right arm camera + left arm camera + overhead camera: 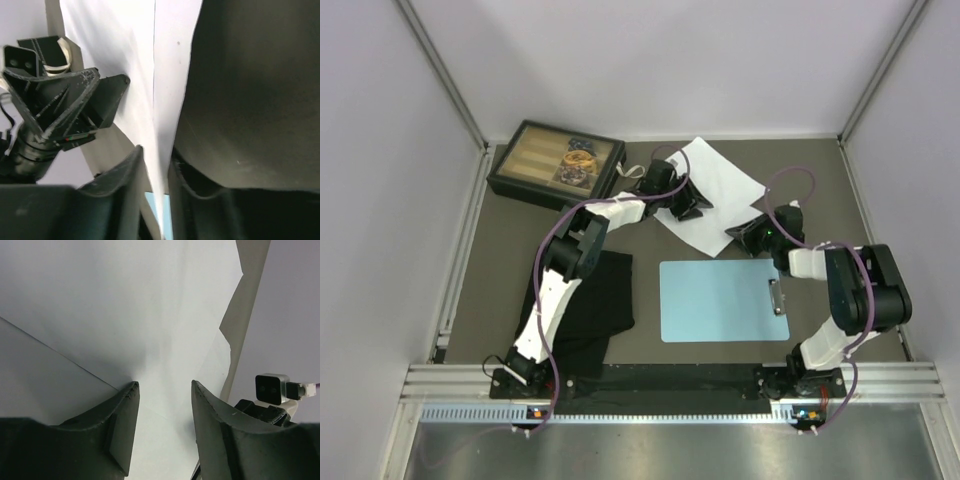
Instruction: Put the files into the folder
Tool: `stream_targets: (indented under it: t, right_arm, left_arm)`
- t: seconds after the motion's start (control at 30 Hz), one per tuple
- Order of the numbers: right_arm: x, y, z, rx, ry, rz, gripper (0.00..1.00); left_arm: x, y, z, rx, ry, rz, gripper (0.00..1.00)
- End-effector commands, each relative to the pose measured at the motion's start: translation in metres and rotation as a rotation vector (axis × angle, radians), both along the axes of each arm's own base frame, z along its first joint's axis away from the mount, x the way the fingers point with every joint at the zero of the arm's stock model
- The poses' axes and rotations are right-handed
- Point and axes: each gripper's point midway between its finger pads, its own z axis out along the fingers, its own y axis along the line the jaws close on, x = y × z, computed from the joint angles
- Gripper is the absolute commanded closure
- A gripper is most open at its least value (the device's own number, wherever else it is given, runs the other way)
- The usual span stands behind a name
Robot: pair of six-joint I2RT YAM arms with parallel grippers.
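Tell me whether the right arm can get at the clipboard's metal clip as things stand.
Likely yes: the clip lies uncovered close to the right gripper. But its jaws are pinching a white paper sheet, so it is not free-handed.

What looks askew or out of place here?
The white sheets lie skewed and fanned apart beyond the blue folder, not squared with it; the right end effector pinches their edge. Nothing looks spilled.
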Motion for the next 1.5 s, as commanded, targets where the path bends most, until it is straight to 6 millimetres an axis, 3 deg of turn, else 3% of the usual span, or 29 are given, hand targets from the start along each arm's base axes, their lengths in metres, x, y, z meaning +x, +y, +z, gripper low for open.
stream_targets:
  t: [0.0, 0.03, 0.07, 0.1, 0.2, 0.23, 0.27, 0.33, 0.37, 0.43, 0.47, 0.5, 0.53, 0.57, 0.87, 1.07, 1.1, 1.17, 1.2, 1.23, 1.27, 1.3, 1.37, 1.4, 1.43, 1.47]
  right_arm:
    - [0.009, -0.012, 0.015, -0.084, -0.023, -0.012, 0.84]
    - [0.009, -0.014, 0.014, -0.100, -0.016, -0.008, 0.96]
    - [0.014, -0.014, 0.020, -0.116, -0.028, -0.002, 1.00]
    - [0.011, -0.017, 0.015, -0.155, -0.002, 0.014, 1.00]
    - [0.022, -0.022, 0.030, -0.250, -0.026, 0.059, 1.00]
    - [0.026, -0.024, 0.042, -0.284, -0.019, 0.078, 1.00]
    - [0.024, -0.026, 0.045, -0.316, 0.000, 0.103, 1.00]
    - [0.025, -0.034, 0.063, -0.421, 0.015, 0.162, 1.00]
    - [0.024, -0.035, 0.069, -0.450, 0.023, 0.191, 1.00]
    - [0.017, -0.047, 0.078, -0.554, 0.075, 0.241, 1.00]
    - [0.013, -0.053, 0.077, -0.581, 0.097, 0.255, 1.00]
    - [0.011, -0.058, 0.078, -0.622, 0.102, 0.287, 1.00]
    - [0.013, -0.058, 0.085, -0.623, 0.088, 0.306, 1.00]
    - [0.007, -0.057, 0.079, -0.612, 0.123, 0.345, 1.00]
    - [-0.023, -0.060, 0.108, -0.604, 0.119, 0.398, 1.00]
    - [-0.051, -0.083, 0.159, -0.734, 0.074, 0.340, 1.00]
    - [-0.055, -0.086, 0.168, -0.754, 0.057, 0.346, 1.00]
    - [-0.065, -0.078, 0.196, -0.764, -0.034, 0.373, 1.00]
    - [-0.068, -0.074, 0.208, -0.774, -0.074, 0.382, 1.00]
    - [-0.077, -0.069, 0.219, -0.778, -0.106, 0.400, 1.00]
    - [-0.084, -0.055, 0.225, -0.764, -0.144, 0.456, 1.00]
    - [-0.087, -0.048, 0.235, -0.755, -0.178, 0.475, 1.00]
    - [-0.098, -0.034, 0.244, -0.742, -0.209, 0.530, 1.00]
    - [-0.106, -0.014, 0.249, -0.740, -0.254, 0.598, 1.00]
    - [-0.109, -0.003, 0.251, -0.741, -0.281, 0.629, 1.00]
    - [-0.112, 0.011, 0.251, -0.740, -0.304, 0.676, 1.00]
  left_arm:
    - [0.000, 0.011, -0.020, 0.111, 0.006, -0.018, 0.45]
    - [0.000, 0.007, -0.010, 0.117, -0.015, -0.036, 0.44]
    - [0.001, 0.005, 0.003, 0.117, -0.039, -0.045, 0.42]
    - [0.001, 0.004, 0.012, 0.123, -0.057, -0.051, 0.40]
    - [0.000, 0.001, 0.055, 0.131, -0.139, -0.083, 0.33]
    - [-0.002, 0.001, 0.068, 0.135, -0.176, -0.098, 0.31]
    - [-0.006, 0.003, 0.095, 0.131, -0.211, -0.103, 0.30]
    - [-0.012, 0.007, 0.116, 0.147, -0.265, -0.114, 0.27]
    - [-0.018, 0.009, 0.139, 0.141, -0.298, -0.115, 0.26]
    - [-0.028, 0.013, 0.152, 0.154, -0.327, -0.122, 0.24]
    - [-0.034, 0.015, 0.172, 0.137, -0.356, -0.123, 0.23]
    - [-0.041, 0.015, 0.173, 0.139, -0.356, -0.134, 0.22]
    - [-0.046, 0.016, 0.178, 0.136, -0.366, -0.142, 0.22]
    - [-0.053, 0.017, 0.194, 0.122, -0.390, -0.145, 0.21]
    - [-0.107, 0.027, 0.217, 0.160, -0.439, -0.178, 0.20]
    - [-0.139, 0.035, 0.220, 0.210, -0.474, -0.214, 0.20]
    - [-0.145, 0.039, 0.211, 0.219, -0.460, -0.223, 0.20]
    - [-0.154, 0.047, 0.224, 0.203, -0.493, -0.219, 0.20]
    - [-0.158, 0.054, 0.214, 0.221, -0.484, -0.217, 0.20]
    - [-0.163, 0.063, 0.228, 0.214, -0.525, -0.196, 0.19]
    - [-0.165, 0.068, 0.231, 0.217, -0.537, -0.182, 0.17]
    - [-0.165, 0.077, 0.224, 0.242, -0.534, -0.157, 0.17]
    - [-0.171, 0.090, 0.239, 0.236, -0.573, -0.123, 0.16]
    - [-0.172, 0.097, 0.235, 0.251, -0.579, -0.108, 0.16]
    - [-0.175, 0.107, 0.246, 0.253, -0.608, -0.078, 0.16]
    - [-0.176, 0.115, 0.238, 0.277, -0.606, -0.058, 0.16]
